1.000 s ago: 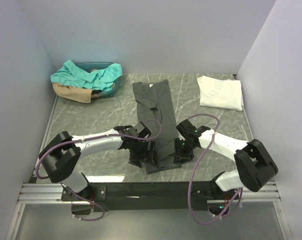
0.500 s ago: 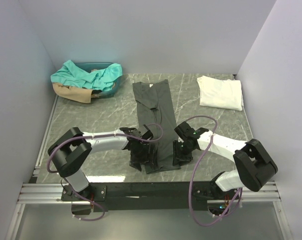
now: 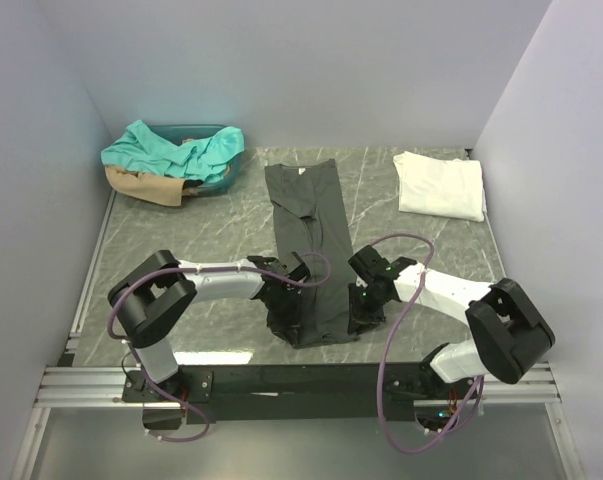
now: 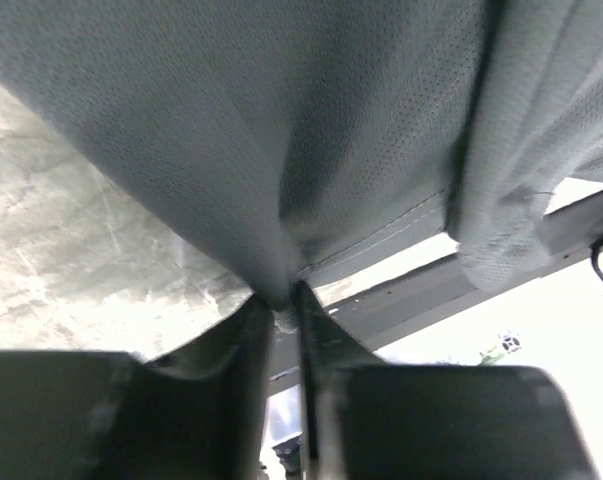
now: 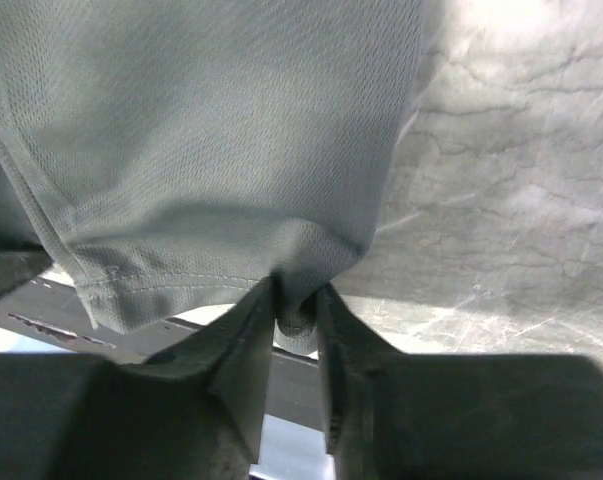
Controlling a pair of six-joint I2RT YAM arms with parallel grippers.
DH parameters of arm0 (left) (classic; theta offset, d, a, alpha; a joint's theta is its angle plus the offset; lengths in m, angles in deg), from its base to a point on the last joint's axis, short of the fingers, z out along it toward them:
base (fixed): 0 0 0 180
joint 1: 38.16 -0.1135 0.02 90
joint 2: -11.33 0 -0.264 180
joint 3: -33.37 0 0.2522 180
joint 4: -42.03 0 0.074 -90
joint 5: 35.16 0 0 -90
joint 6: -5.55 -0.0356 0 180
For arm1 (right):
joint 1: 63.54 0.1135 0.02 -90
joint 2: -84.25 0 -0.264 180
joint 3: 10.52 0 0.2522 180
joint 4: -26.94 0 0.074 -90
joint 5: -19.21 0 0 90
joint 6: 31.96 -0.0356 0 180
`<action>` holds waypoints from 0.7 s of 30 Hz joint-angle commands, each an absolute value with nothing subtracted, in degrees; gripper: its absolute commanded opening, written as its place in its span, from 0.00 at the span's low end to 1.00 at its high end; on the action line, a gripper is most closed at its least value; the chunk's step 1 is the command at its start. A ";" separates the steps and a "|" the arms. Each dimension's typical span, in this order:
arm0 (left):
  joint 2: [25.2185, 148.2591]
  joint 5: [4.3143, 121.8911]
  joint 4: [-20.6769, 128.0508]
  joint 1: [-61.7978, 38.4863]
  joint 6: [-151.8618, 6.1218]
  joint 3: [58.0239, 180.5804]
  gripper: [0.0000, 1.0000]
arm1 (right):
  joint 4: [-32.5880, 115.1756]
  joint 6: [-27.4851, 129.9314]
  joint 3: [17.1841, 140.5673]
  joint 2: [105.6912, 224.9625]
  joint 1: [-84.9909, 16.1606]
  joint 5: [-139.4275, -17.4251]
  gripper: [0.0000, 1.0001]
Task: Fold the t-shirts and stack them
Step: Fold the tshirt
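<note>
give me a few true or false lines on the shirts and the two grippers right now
1. The left gripper is pinching the grey shirt. True.
2. The right gripper is open and holds nothing. False: it is shut on the near hem of the grey shirt.
3. The white shirt lies folded at the far right. True.
4. The teal shirt is spread flat beside the white one. False: it is bunched in the bin at the far left.

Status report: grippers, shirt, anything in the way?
Left gripper shut on charcoal t-shirt, near hem corner. Right gripper shut on opposite corner. White t-shirt folded far right, nothing in the way.
</note>
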State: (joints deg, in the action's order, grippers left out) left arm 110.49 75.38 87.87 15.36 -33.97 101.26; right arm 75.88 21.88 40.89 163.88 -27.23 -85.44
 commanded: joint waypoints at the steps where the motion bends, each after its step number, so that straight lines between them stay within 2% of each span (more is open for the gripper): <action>1: 112.06 71.10 87.78 15.99 -35.58 100.57 0.18 | 76.47 21.65 39.63 163.08 -26.54 -84.32 0.28; 2: 111.79 70.75 87.87 15.99 -35.50 100.40 0.10 | 76.64 21.74 39.72 163.00 -26.54 -84.06 0.23; 5: 110.92 69.61 88.83 15.99 -35.32 99.87 0.00 | 77.61 21.65 39.54 162.30 -26.54 -83.53 0.20; 17: 107.75 68.03 90.86 15.99 -34.88 98.28 0.00 | 78.58 21.04 37.78 160.80 -26.63 -83.53 0.16; 19: 107.49 68.11 90.95 15.99 -34.79 98.63 0.00 | 78.93 21.04 37.87 160.45 -26.54 -83.62 0.10; 20: 107.31 68.03 91.12 15.99 -34.53 98.90 0.00 | 79.10 21.04 37.96 160.36 -26.54 -83.62 0.03; 21: 106.61 67.85 91.38 15.99 -34.35 99.60 0.00 | 79.80 21.04 38.31 159.92 -26.54 -83.53 0.00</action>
